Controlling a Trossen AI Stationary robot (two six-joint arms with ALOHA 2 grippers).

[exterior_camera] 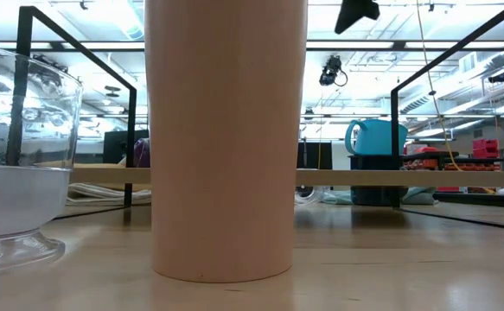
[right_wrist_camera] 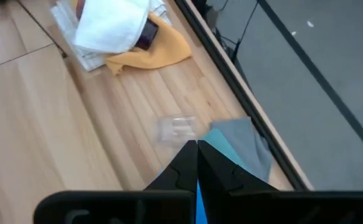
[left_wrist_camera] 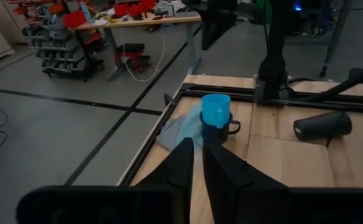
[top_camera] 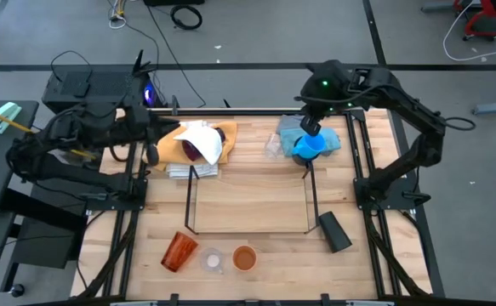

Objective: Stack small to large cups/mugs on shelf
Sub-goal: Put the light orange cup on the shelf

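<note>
A light-blue mug (top_camera: 310,146) stands nested in a navy mug (left_wrist_camera: 221,131) on a blue-grey cloth at the far right; the pair also shows in the low view (exterior_camera: 376,138). My right gripper (top_camera: 313,127) is shut and hangs above the pair, clear of it (exterior_camera: 355,14). My left gripper (top_camera: 154,155) is shut at the far left, beside a purple tumbler (top_camera: 199,150) that lies under a white cloth on a yellow cloth. The wire shelf (top_camera: 249,231) stands mid-table. An amber tumbler (top_camera: 179,252) lies on its side near the front, beside a clear cup (top_camera: 213,260) and a small orange cup (top_camera: 244,257). A black cup (top_camera: 334,231) lies on its side at the shelf's right.
A second clear cup (top_camera: 273,146) sits on the table left of the blue-grey cloth (top_camera: 288,127). Black frame rails run along the table's left and right sides (top_camera: 362,183). In the low view the small orange cup (exterior_camera: 226,138) fills the foreground.
</note>
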